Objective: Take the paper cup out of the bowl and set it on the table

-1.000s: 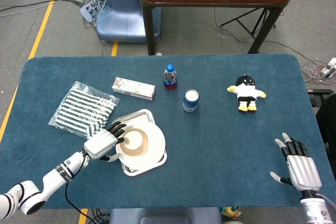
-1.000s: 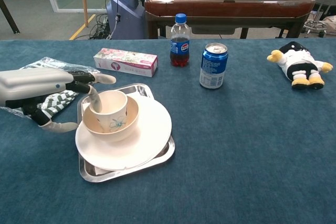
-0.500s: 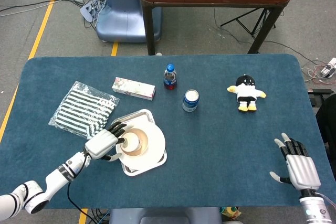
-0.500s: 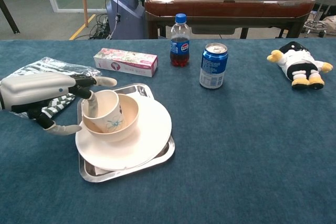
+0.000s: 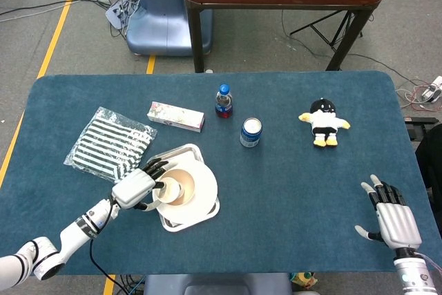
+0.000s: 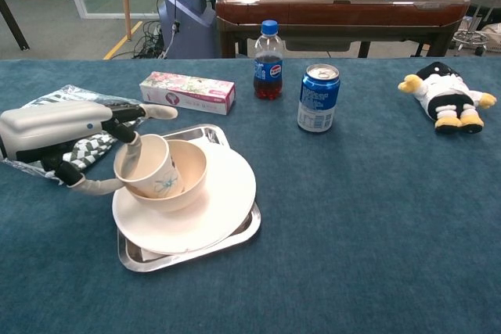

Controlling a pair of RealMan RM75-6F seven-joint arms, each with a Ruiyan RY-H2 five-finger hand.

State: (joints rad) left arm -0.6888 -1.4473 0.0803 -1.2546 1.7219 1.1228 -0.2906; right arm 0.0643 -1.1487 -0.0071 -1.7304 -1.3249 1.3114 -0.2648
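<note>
Presently the left hand [image 6: 66,134] grasps the white paper cup with a blue flower print [image 6: 146,167], one finger hooked inside the rim and the thumb under its outer wall. That cup is tilted toward the hand, its lower part inside the cream ceramic bowl [image 6: 188,171] and its upper part leaning over the bowl's left edge. Bowl sits on a white round plate [image 6: 219,209], which rests on a shiny square metal tray [image 6: 235,234] on the blue cloth-covered table [image 6: 368,217]. Right hand [image 5: 395,217] lies near the table's right front corner, fingers spread, holding nothing. Behind the tray: a flat floral-print carton [image 6: 188,91], a small cola bottle with a blue cap [image 6: 268,60], a blue drink can [image 6: 318,98]. A black-and-white plush toy [image 6: 444,95] lies far right; a striped plastic bag [image 5: 110,144] far left.
</note>
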